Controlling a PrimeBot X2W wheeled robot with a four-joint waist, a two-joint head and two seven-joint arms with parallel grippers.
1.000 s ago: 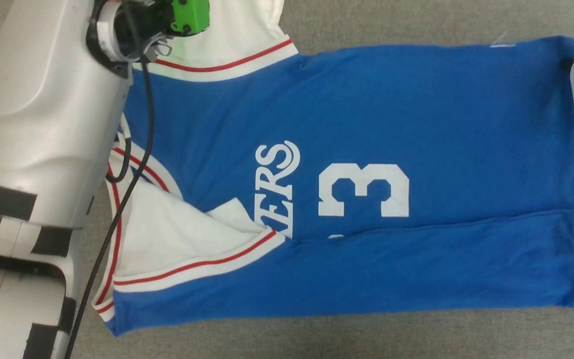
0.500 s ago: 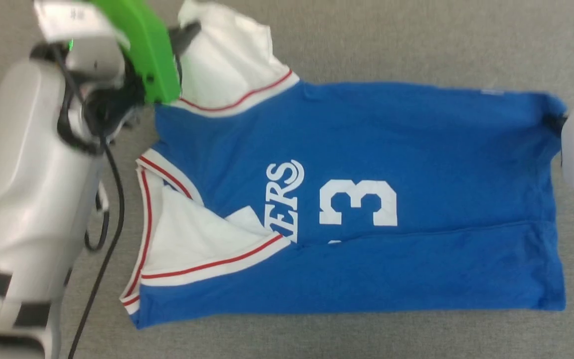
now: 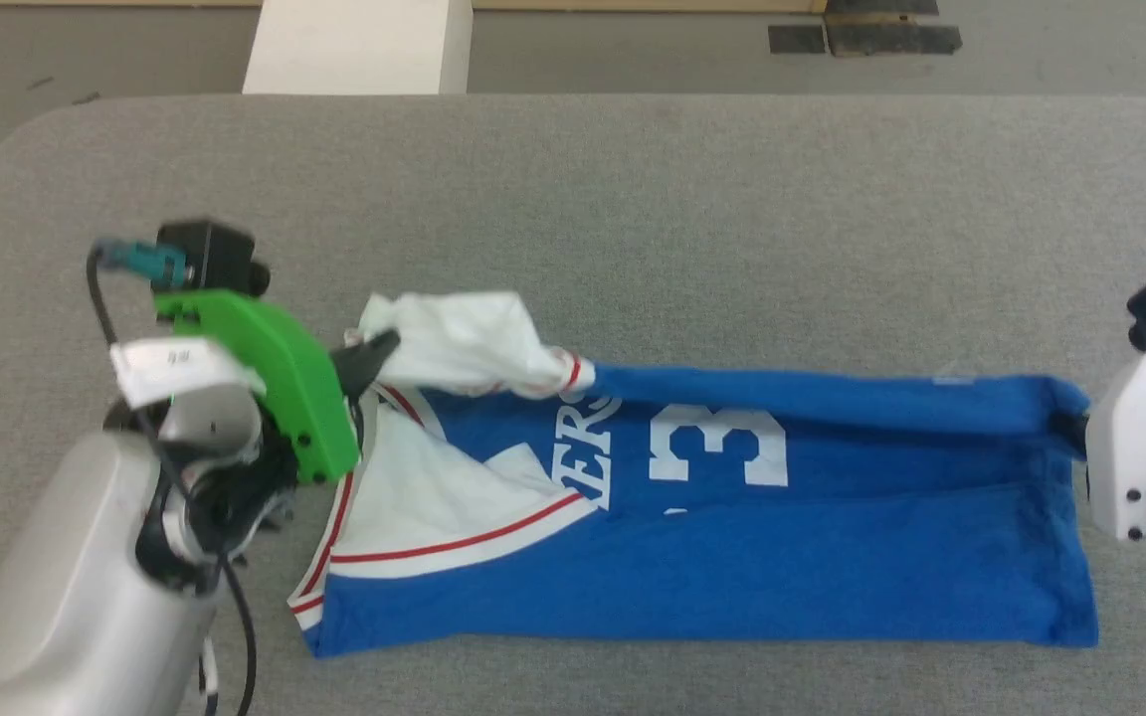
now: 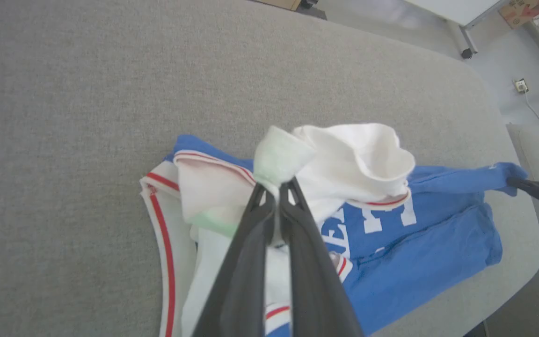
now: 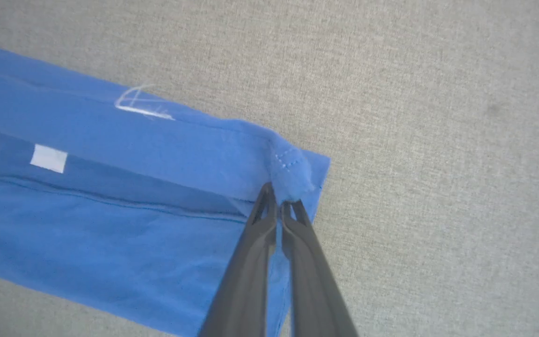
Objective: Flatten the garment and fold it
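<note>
Far edge of garment [image 3: 832,557] now raised off counter [image 3: 633,219] vs. earlier, L hand [image 4: 276,188] clamped on white sleeve [image 4: 358,154], R hand [image 5: 281,199] clamped on hem corner [image 5: 293,171], near half flat

The garment [image 3: 832,567]: royal blue, white sleeves, white trim striped red, white lettering and white 3. The worktop [image 3: 633,219]: plain grey weave. The left hand [image 4: 276,189]: dark fingers [image 4: 251,262], green mount [image 3: 275,368]; the right hand [image 5: 280,199]: dark fingers [image 5: 246,271].

The left gripper [image 4: 275,186] has 2 dark fingers [image 4: 246,262], a green bracket [image 3: 285,383], black cable [image 3: 247,641] and pale-grey forearm [image 3: 56,597].
</note>
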